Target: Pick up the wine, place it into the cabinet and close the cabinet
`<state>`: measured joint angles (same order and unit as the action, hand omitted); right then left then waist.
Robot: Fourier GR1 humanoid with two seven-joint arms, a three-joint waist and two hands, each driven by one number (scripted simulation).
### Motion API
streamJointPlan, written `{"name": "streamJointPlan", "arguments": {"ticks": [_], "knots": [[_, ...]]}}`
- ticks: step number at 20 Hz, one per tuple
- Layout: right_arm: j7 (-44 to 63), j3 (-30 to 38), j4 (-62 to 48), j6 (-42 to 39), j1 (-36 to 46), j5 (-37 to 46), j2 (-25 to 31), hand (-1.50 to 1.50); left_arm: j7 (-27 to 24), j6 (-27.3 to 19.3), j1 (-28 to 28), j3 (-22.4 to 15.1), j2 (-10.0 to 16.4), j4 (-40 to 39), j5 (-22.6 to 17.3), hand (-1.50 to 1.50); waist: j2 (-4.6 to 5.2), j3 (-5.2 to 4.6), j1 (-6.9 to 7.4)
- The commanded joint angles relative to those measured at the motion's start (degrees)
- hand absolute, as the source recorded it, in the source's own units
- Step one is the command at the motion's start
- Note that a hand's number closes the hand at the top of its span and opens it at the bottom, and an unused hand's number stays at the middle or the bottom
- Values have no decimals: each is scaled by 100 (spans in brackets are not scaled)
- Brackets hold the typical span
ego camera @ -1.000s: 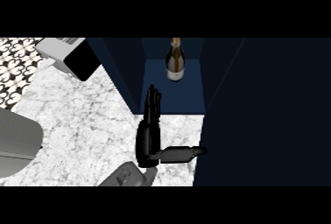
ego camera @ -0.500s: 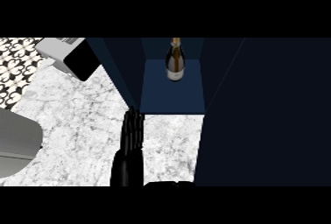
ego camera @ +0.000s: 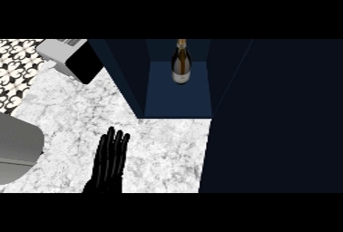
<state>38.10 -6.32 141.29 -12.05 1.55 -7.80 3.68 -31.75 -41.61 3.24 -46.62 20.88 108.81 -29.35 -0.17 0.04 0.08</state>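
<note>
Wine bottle sits inside the open cabinet, on its blue shelf floor toward the back, neck pointing to the view's top edge; nothing touches it, and it lies well apart from the only hand in sight. Dark blue walls flank the shelf; a dark side wall slants along its left side, and a wide dark panel fills the view's right side from top to bottom.

Left hand comes in from the lower edge over the white marbled counter, below and to the left of the cabinet's front edge; its fingers are straight and together, pointing up the view, holding nothing; whether the palm touches the counter I cannot tell. Right hand does not show.

At upper left a grey box with a black face stands on the counter beside black-and-white patterned tiles; a grey rounded shape lies at the left edge.
</note>
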Motion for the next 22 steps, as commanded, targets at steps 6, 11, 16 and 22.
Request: {"name": "streamJointPlan", "arguments": {"ticks": [6, 11, 16, 22], "knots": [[249, -498, 625, -245, -390, -616, -55, 150, -26, 848, 915, 589, 1210, 1013, -290, -150, -3, -4, 13], [463, -1031, 311, -173, -793, -923, -358, 150, -27, 866, 960, 923, 1221, 1128, -393, -150, 0, -2, 13], [872, -1631, 767, -117, -1080, -946, -294, 150, -496, 1674, 1510, 1787, 1556, 997, -1012, -150, -11, -7, 15], [596, -2935, 791, -322, -1028, -17, -285, 150, -283, 2241, 1752, 2758, 1974, 1117, -1679, -150, -22, -10, -8]]}}
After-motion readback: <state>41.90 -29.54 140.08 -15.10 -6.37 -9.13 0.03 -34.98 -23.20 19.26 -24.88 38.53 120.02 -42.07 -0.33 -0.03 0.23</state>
